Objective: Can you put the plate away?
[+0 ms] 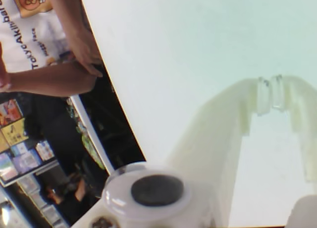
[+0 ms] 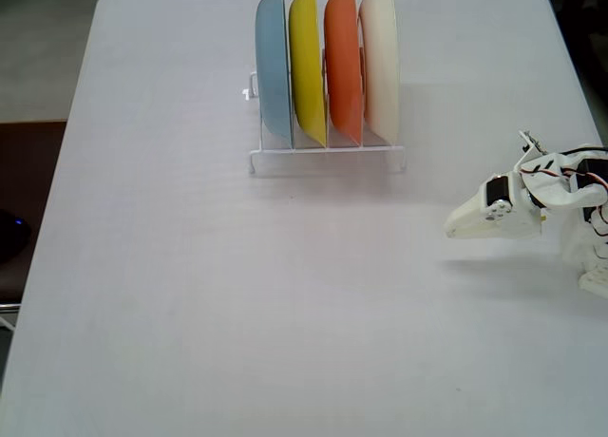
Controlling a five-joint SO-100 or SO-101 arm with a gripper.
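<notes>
Your plate (image 2: 382,62) stands upright on edge in the rightmost slot of the white wire rack (image 2: 328,159) near the far side of the table (image 2: 190,294), just beside the orange plate (image 2: 343,62), with a yellow plate (image 2: 307,62) and a blue plate (image 2: 274,62) further left. You'll find the gripper (image 2: 456,230) well apart from the rack at the table's right edge. In the wrist view its tips (image 1: 270,94) are pressed together with nothing between them, above bare tabletop.
</notes>
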